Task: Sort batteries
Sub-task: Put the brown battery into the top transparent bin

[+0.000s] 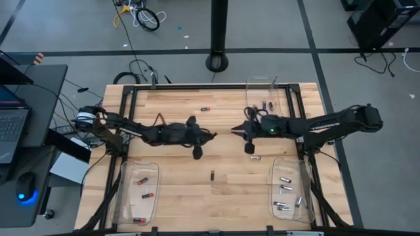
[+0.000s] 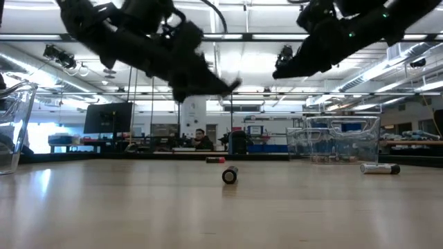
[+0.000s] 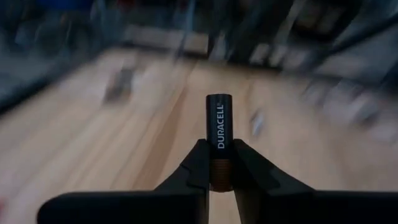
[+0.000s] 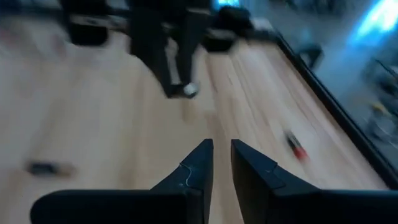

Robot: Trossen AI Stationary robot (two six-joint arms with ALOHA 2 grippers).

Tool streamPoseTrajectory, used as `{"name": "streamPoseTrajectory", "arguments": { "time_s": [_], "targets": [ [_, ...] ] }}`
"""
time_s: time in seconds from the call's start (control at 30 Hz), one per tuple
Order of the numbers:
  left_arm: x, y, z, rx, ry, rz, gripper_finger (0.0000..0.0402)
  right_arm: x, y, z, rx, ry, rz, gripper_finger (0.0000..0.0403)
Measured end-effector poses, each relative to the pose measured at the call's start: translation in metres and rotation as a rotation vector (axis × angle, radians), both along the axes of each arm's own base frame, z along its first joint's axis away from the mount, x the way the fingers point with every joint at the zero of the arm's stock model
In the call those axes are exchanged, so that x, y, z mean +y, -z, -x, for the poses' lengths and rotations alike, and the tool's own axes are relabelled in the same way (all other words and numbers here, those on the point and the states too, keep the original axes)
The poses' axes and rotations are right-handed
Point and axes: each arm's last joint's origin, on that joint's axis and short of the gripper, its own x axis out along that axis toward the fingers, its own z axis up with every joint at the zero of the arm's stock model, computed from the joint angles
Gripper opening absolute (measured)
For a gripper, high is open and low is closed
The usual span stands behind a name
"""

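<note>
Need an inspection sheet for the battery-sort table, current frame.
Surface: wooden table, a loose dark battery near the middle.
Job's things: loose batteries on the wood; others in three clear trays.
Clutter: nothing seen.
Grippers: left gripper shut on a black Duracell battery, raised off the table; right gripper over table centre, nearly closed, empty.
Cables: bundles on the floor and at the table's left edge.
Surroundings: laptop desk at left; person seated far behind.

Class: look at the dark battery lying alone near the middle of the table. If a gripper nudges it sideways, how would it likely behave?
The dark battery lies on its side with its round end showing, so it would probably roll rather than slide. The wooden table looks flat and smooth, so it might travel far. It looks rigid, unlikely to bend.
</note>
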Motion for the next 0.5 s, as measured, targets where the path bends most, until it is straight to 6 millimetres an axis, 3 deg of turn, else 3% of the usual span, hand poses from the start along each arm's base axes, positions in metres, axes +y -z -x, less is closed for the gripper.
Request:
{"name": "streamPoseTrajectory", "arguments": {
  "time_s": [0.23, 0.5],
  "targets": [
    [0.007, -0.007, 0.014, -0.303, 0.124, -0.041, 0.0045, 0.004, 0.006, 0.012, -0.51, -0.111, -0.08, 0.0069],
    [0.007, -0.018, 0.015, -0.411, 0.169, -0.131, 0.0045, 0.006, -0.003, -0.019, -0.563, -0.174, -0.118, 0.0109]
  ]
}}
